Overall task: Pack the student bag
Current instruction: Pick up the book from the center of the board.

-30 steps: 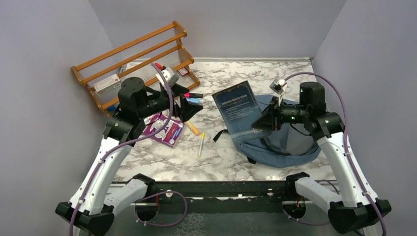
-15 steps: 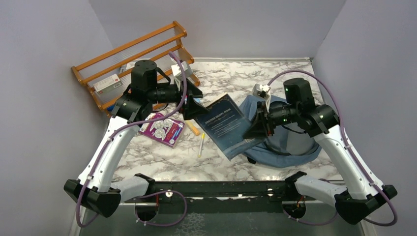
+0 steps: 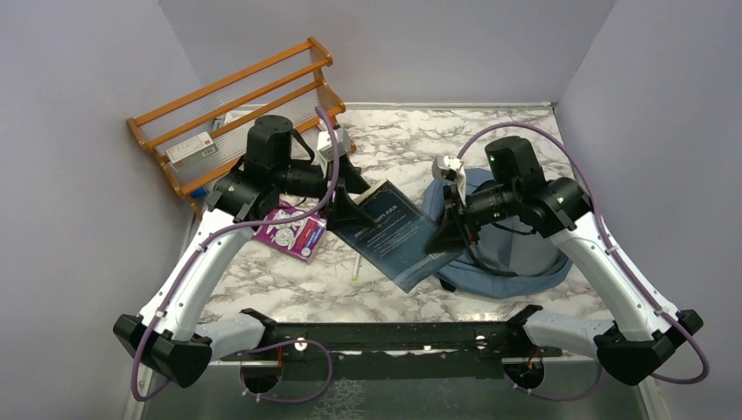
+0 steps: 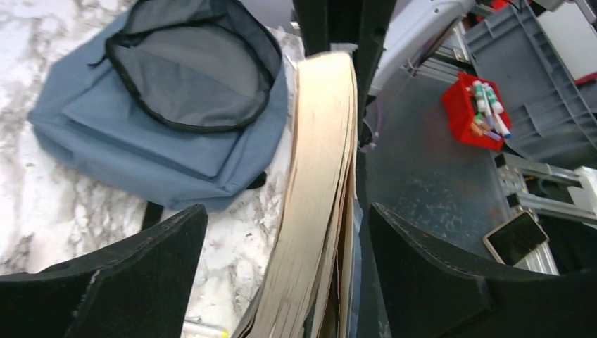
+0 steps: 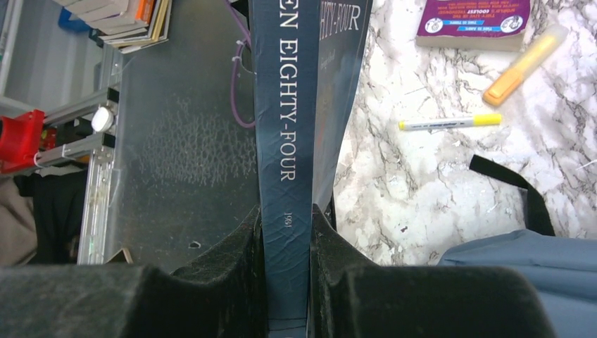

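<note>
Tools, two — right tool (image 5: 287,232) clenched on one book (image 3: 394,232), left tool (image 4: 286,211) released astride it — one student bag (image 3: 525,254).

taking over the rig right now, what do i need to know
Right gripper: shut on the spine of the book.
Left gripper: open, jaws either side of the book's page edge, not gripping.
Student bag: lying on the table, unzipped, mouth open, nothing visible inside.
Done: book gripped.
Left: book into the bag, then probably the yellow pen, orange highlighter and purple book on the table.
</note>
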Controlling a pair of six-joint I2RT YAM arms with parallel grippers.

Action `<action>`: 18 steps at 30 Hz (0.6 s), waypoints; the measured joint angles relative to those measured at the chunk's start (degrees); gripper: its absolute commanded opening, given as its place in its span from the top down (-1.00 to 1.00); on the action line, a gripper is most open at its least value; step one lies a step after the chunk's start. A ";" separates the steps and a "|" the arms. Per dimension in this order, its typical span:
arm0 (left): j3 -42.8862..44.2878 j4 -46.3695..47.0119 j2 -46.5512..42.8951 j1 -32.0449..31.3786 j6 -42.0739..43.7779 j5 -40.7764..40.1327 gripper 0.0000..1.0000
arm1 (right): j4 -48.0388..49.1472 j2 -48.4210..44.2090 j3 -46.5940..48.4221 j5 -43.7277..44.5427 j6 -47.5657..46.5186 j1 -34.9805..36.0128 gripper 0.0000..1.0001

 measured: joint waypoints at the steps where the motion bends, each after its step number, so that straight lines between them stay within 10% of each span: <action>1: -0.57 -0.04 0.00 -0.44 -0.17 0.55 -0.60 | -0.37 0.39 0.68 0.00 -0.28 0.07 0.99; 5: -2.10 -0.35 0.33 -1.62 -0.70 1.90 -0.34 | -0.94 2.45 3.69 -0.04 -1.27 0.55 0.99; 13: -2.60 -0.83 0.63 -2.91 -1.62 3.08 0.92 | -2.47 6.67 4.90 1.95 -2.80 3.82 0.96; 18: -2.73 -0.79 0.61 -3.17 -1.66 3.41 1.00 | -2.40 6.03 4.87 4.59 -3.30 4.11 0.57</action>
